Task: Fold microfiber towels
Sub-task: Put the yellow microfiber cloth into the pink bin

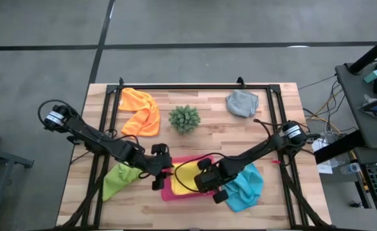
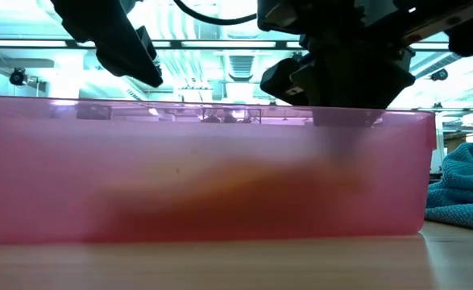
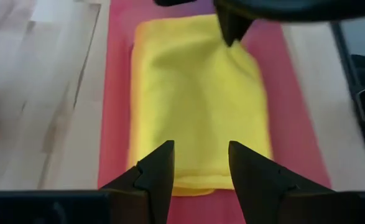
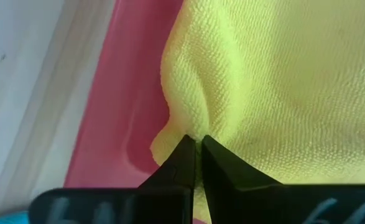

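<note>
High view: pink tray point(image 1: 169, 192) sits at the near middle of the wooden table point(image 1: 207, 138), with the yellow towel point(image 1: 184, 179) lying folded inside it. Left gripper point(image 1: 160, 165) hangs at the tray's left end; right gripper point(image 1: 204, 176) is over the tray's right end, on the yellow towel's edge. Lime green towel point(image 1: 119, 180) lies crumpled just left of the tray, light blue towel point(image 1: 247, 188) bunched just right of it, partly under the right arm. Orange towel point(image 1: 140, 110) lies well beyond the tray to the far left, grey towel point(image 1: 242, 103) to the far right, and the spiky green plant point(image 1: 184, 119) stands between those two. Low view: the tray's translucent pink wall point(image 2: 204, 177) fills the frame, with a blurred orange-yellow mass showing through it; both dark arms hang above the rim, and the light blue towel point(image 2: 462, 189) rests on the table beside the tray's end. Left wrist view: left gripper point(image 3: 199, 163) has its fingers apart, holding nothing, poised over one short edge of the yellow towel point(image 3: 194, 93), which lies flat along the tray floor point(image 3: 117, 93); the right gripper's tip point(image 3: 232, 28) meets the towel's opposite end. Right wrist view: right gripper point(image 4: 196, 149) has its fingers pressed together, pinching a small pucker at the yellow towel's point(image 4: 281, 81) corner, tray floor point(image 4: 126, 93) beside it.
</note>
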### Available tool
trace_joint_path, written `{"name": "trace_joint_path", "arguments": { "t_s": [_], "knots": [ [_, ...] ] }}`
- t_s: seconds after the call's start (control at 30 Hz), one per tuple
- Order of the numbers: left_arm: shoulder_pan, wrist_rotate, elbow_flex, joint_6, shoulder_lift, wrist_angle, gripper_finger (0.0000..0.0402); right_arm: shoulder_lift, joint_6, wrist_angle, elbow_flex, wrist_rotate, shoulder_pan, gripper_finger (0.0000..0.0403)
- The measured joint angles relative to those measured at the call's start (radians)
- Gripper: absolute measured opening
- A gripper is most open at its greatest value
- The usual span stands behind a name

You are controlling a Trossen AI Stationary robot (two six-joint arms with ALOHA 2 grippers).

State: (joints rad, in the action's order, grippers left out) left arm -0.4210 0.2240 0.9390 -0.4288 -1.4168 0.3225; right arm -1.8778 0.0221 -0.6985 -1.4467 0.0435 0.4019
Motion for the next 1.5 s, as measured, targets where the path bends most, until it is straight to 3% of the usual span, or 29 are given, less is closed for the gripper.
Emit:
{"name": "trace_joint_path", "arguments": {
  "t_s": [0.23, 0.47, 0.6, 0.73, 0.83, 1.0, 1.5],
  "knots": [
    [0.002, 0.025, -0.001, 0.005, -0.041, -0.01, 0.0136, 0.006, -0.045, -0.002, -0.005, 0.009, 0.002, 0.0068],
    [0.003, 0.04, -0.001, 0.081, -0.076, -0.121, 0.0136, 0.009, -0.051, -0.055, -0.048, 0.008, -0.001, 0.0131],
    [0.005, 0.042, -0.001, 0.102, -0.11, -0.163, 0.0136, 0.024, -0.047, -0.071, -0.057, -0.073, 0.0, 0.0141],
    [0.014, 0.043, -0.001, 0.103, -0.173, -0.181, 0.0136, 0.035, -0.047, -0.083, -0.056, -0.249, -0.004, 0.0121],
    [0.023, 0.047, 0.003, 0.102, -0.213, -0.181, 0.0136, 0.024, -0.045, -0.074, -0.054, -0.31, -0.02, 0.0086],
    [0.04, 0.048, 0.007, 0.096, -0.243, -0.174, 0.0136, -0.021, -0.044, -0.051, -0.034, -0.315, -0.059, 0.0018],
    [0.052, 0.05, 0.005, -0.01, -0.247, 0.027, 0.0136, -0.066, -0.049, -0.052, -0.024, -0.317, -0.08, 0.0009]
  ]
}}
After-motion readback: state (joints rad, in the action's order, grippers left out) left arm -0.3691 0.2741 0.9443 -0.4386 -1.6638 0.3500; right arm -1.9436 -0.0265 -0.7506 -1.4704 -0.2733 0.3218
